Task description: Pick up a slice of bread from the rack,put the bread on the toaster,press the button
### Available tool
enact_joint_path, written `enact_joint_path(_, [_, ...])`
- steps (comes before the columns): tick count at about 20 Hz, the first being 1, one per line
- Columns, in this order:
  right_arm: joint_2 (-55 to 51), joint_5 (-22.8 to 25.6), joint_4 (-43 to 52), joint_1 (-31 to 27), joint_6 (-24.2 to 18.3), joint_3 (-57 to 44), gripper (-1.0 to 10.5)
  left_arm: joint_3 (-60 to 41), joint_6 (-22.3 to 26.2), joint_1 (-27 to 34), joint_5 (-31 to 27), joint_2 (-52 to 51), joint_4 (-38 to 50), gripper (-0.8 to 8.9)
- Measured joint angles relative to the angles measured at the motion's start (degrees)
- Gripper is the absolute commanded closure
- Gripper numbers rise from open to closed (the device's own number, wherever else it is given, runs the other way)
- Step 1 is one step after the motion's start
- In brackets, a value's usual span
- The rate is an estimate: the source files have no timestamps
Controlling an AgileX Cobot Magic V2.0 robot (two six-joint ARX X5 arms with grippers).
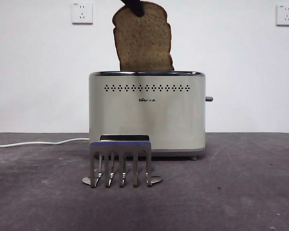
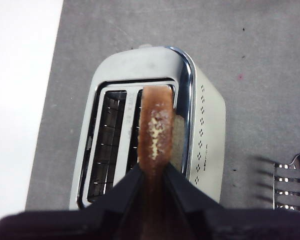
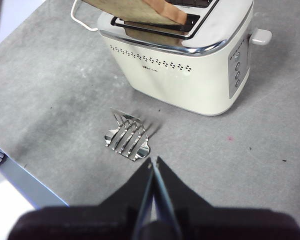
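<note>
The slice of bread [image 1: 143, 38] hangs upright over the toaster [image 1: 147, 110], slightly tilted, its lower edge level with the chrome rim. My left gripper [image 2: 153, 169] is shut on the slice's crust [image 2: 155, 125], above the slot nearer the holed side. In the front view that gripper [image 1: 133, 6] shows as a black tip at the slice's top. The silver rack [image 1: 120, 163] stands bare in front of the toaster. The button [image 1: 209, 98] sticks out from the toaster's right end. My right gripper [image 3: 154, 162] is shut and holds nothing, hovering over the table near the rack [image 3: 127, 137].
A white cable [image 1: 38, 142] runs from behind the toaster off to the left. A panel of round knobs [image 3: 237, 70] sits under the button [image 3: 260, 36] on the toaster's narrow end. The table's edge [image 3: 25, 182] lies near the rack.
</note>
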Motion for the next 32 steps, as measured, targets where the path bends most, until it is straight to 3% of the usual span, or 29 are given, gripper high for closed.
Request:
enact_joint_path(12, [0.9, 0.0, 0.0, 0.0, 0.0, 0.0, 9.6, 0.3, 2.0, 2.4, 1.4, 5.0, 3.5, 8.11])
enact_joint_path(13, [1.1, 0.0, 0.0, 0.0, 0.0, 0.0, 9.6, 0.5, 2.0, 2.5, 1.7, 5.6, 4.5, 7.79])
enact_joint_path(15, [1.6, 0.0, 0.0, 0.0, -0.1, 0.0, 9.6, 0.5, 1.9, 2.6, 2.0, 6.2, 6.7, 6.02])
enact_joint_path(17, [2.5, 0.0, 0.5, 0.0, -0.5, 0.0, 9.6, 0.5, 1.9, 2.6, 2.0, 6.7, 8.8, 4.88])
enact_joint_path(21, [5.3, 0.0, 6.3, 0.0, -0.9, 0.0, 9.6, 0.3, 1.0, 3.3, 1.0, 8.2, 9.0, 4.87])
enact_joint_path(27, [13.4, 0.0, 18.7, 0.0, 1.5, 0.0, 9.6, 0.3, -5.5, 3.3, 0.7, 7.5, 9.6, 4.86])
enact_joint_path(32, [22.4, -0.1, 35.0, 0.0, 9.0, 0.0, 9.6, 0.3, -19.2, 3.3, 0.1, 1.2, 7.5, 4.87])
